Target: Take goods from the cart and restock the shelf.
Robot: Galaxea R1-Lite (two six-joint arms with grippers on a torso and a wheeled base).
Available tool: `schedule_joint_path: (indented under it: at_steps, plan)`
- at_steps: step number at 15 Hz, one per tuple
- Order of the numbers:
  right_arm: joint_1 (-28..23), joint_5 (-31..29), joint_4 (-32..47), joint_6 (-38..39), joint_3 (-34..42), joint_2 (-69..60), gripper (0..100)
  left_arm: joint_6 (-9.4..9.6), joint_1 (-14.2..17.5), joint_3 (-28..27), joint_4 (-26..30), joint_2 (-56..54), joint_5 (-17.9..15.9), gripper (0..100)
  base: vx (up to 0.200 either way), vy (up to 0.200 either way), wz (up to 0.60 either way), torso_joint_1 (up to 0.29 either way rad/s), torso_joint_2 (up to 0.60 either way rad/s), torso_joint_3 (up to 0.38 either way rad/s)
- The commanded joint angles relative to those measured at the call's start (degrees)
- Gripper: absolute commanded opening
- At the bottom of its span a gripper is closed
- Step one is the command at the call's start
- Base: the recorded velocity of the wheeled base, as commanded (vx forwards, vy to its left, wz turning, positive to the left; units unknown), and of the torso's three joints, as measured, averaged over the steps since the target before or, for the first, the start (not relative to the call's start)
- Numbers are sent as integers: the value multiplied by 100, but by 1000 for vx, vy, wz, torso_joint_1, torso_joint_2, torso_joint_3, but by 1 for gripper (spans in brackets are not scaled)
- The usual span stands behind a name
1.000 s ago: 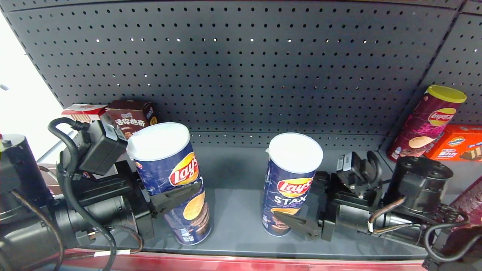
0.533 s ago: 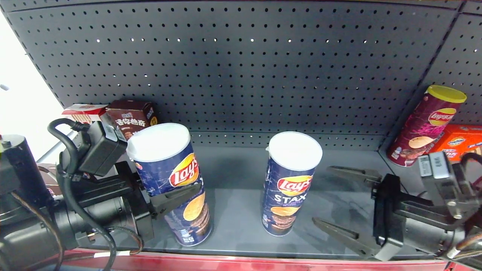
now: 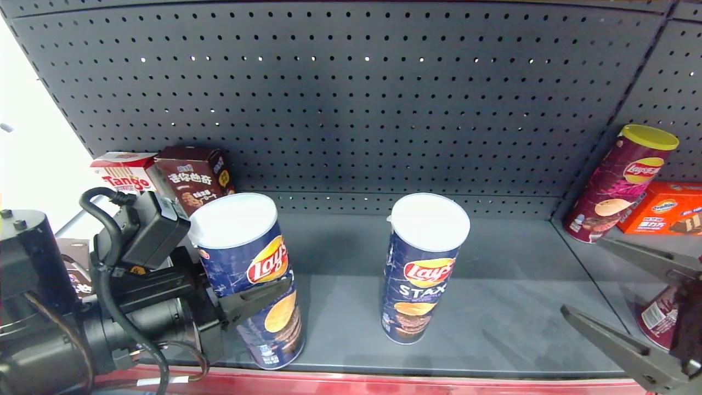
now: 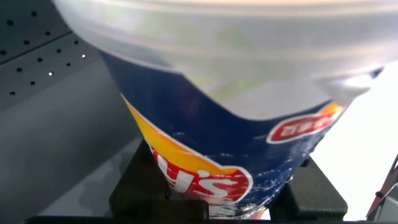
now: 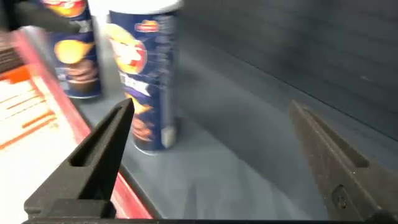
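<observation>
The left end effector (image 3: 247,296) is closed around the lower half of a blue chip can (image 3: 247,258) with a white plastic lid. One dark finger (image 3: 258,293) crosses the front of the can. The can leans slightly, and its base is at the front edge of the shelf (image 3: 493,307). Whether the base touches the shelf cannot be told. In the left wrist view the same can (image 4: 236,155) sits between the jaws.

Behind this end effector, against the perforated back panel (image 3: 351,99), stand a brown cookie box (image 3: 192,173) and a red and white wafer box (image 3: 120,173).

The right end effector (image 3: 581,277) is wide open and holds nothing, its two fingers spread well apart. In the right wrist view (image 5: 208,115) it points along the shelf. To its left, well apart from it, a second blue chip can (image 3: 425,263) stands upright on the shelf, between the two end effectors.

Just beside the right end effector is part of a maroon can (image 3: 655,315). Farther back, a purple chip can (image 3: 620,181) with a yellow lid leans beside an orange box (image 3: 666,208).
</observation>
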Motion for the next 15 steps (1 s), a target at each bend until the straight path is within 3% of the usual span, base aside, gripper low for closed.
schedule_joint_path:
  at_steps: [1, 5, 8, 11, 13, 15]
  plan:
    - [-29, -542, 1483, 9, 260, -1963, 100, 0, 7, 20, 2, 10, 21, 0, 0, 0, 0, 0, 0, 0]
    - [-73, -629, 4445, 185, 216, -4582, 100, 35, -11, -50, 2, 19, 92, 0, 0, 0, 0, 0, 0, 0]
    - [-433, -673, 5649, 255, 304, -5733, 100, 26, -11, -112, 2, 10, 144, 0, 0, 0, 0, 0, 0, 0]
    - [-433, -788, 5613, 396, 436, -5733, 100, 26, -28, -173, -7, 1, 162, 0, 0, 0, 0, 0, 0, 0]
    - [-433, -1201, 5086, 414, 1174, -5733, 100, 26, -46, -182, 2, -43, 215, 0, 0, 0, 0, 0, 0, 0]
    - [-433, -1104, 4796, 651, 1262, -5733, 100, 8, -28, -191, 2, -113, 215, 0, 0, 0, 0, 0, 0, 0]
